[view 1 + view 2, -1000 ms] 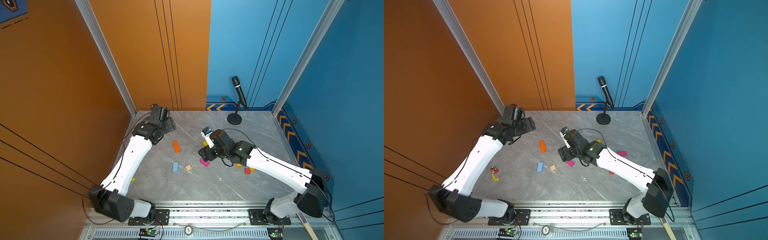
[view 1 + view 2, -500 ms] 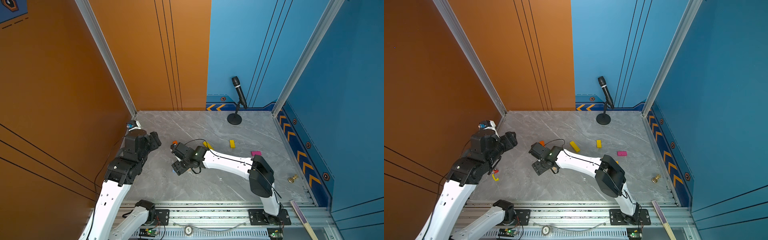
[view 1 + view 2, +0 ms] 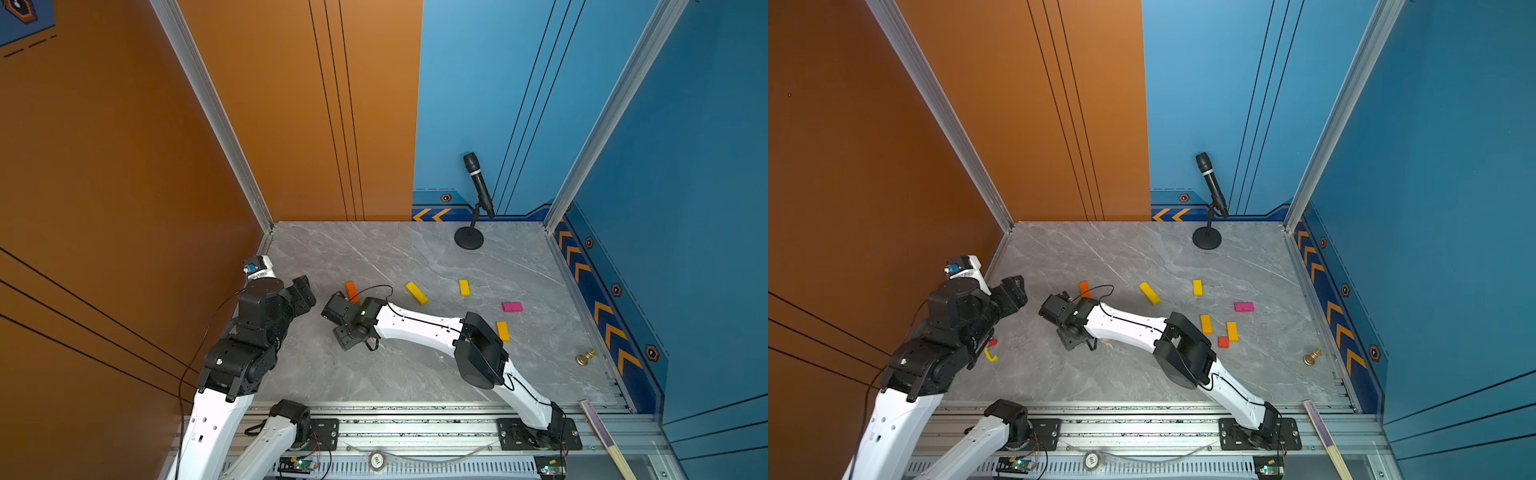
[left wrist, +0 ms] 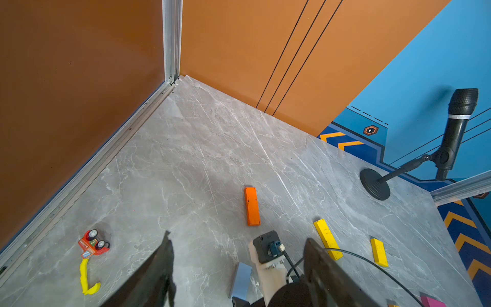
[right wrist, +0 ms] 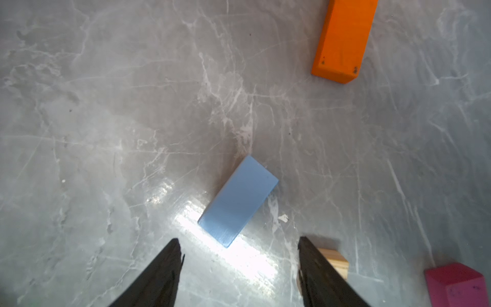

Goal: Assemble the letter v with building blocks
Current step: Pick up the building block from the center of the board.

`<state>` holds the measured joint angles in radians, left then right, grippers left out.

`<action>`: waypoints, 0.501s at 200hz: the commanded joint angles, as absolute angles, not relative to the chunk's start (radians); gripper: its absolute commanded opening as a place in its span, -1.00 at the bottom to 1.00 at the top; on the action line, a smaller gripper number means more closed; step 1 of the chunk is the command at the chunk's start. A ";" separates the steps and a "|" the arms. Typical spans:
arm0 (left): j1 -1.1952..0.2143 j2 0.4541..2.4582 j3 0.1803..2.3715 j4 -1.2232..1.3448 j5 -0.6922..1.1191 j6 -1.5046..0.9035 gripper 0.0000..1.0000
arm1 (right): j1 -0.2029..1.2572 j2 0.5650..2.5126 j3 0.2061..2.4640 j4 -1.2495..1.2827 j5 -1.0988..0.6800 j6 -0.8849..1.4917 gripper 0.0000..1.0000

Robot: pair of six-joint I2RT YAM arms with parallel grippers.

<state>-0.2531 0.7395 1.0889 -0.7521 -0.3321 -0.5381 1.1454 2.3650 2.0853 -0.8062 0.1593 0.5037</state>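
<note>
Jaws of right gripper (image 5: 239, 268) stand apart and empty, low over the table (image 5: 106, 133). Light blue block (image 5: 237, 199) lies flat just ahead of the tips, not between them. Plain wood block (image 5: 336, 261) sits just beside one finger, orange block (image 5: 342, 40) farther out. Left gripper (image 4: 237, 238) is also apart, holding nothing. Yellow block (image 3: 416, 293) and pink block (image 3: 512, 306) lie scattered, well apart. No V begun, by my reading; all placing remains.

- Orange wall (image 3: 124, 145) on one side and part of the back, blue wall (image 3: 478, 83) on the rest, aluminium posts (image 3: 216, 124) in the corners.
- Grey marbled table (image 3: 374, 257) (glossy, with a bright glare).
- Black microphone (image 3: 478, 183) on a round stand at the back.
- Orange chevrons (image 3: 582, 266) along the blue skirting.
</note>
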 commanded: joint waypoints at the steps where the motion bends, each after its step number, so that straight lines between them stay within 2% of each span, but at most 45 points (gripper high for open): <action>1: -0.241 0.740 1.061 -0.763 -0.342 -0.514 0.55 | 1.140 2.394 2.148 -0.874 0.221 0.543 0.39; 100: -0.234 0.711 0.983 -0.764 -0.316 -0.549 0.56 | 1.114 2.472 2.240 -0.923 0.218 0.555 0.36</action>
<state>-0.2428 0.7307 0.9951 -0.7540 -0.3302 -0.5430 1.1114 2.4382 2.1910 -0.8783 0.2073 0.5514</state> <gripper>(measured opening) 0.777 0.681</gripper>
